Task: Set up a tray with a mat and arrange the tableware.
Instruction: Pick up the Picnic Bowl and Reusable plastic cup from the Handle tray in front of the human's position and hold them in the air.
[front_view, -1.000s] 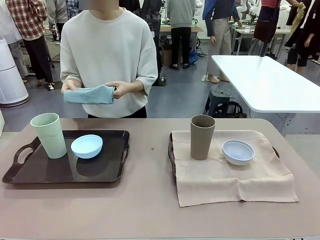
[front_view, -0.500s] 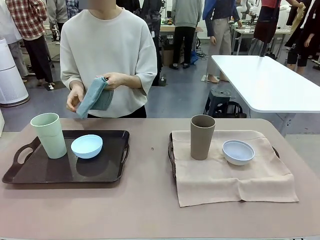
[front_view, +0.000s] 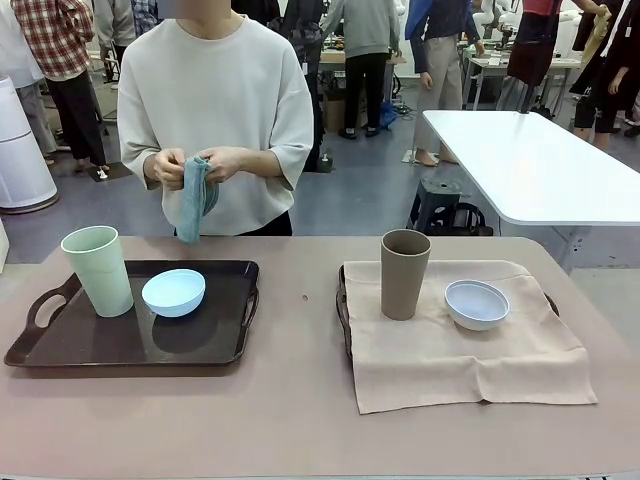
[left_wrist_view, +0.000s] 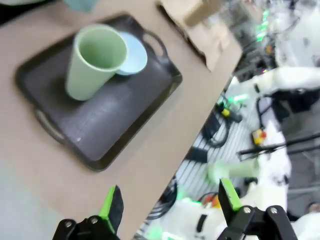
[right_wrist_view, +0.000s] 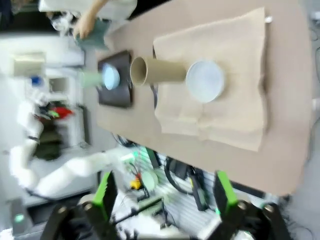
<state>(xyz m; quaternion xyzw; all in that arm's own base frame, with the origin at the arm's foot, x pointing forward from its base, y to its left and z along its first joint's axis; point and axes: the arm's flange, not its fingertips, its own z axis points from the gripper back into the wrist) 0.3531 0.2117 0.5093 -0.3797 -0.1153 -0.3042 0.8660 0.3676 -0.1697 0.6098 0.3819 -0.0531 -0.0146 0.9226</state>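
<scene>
Left wrist view: left tool gapes wide, empty, over the surface edge. Right tool equally wide, empty; broad surface strip separates dark tray from mat.

A white table and dark stool stand on grey-blue floor.

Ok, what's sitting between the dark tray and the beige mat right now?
Nothing but bare tabletop between the dark tray and the beige mat, apart from a tiny dark speck; the front view shows it.
</scene>
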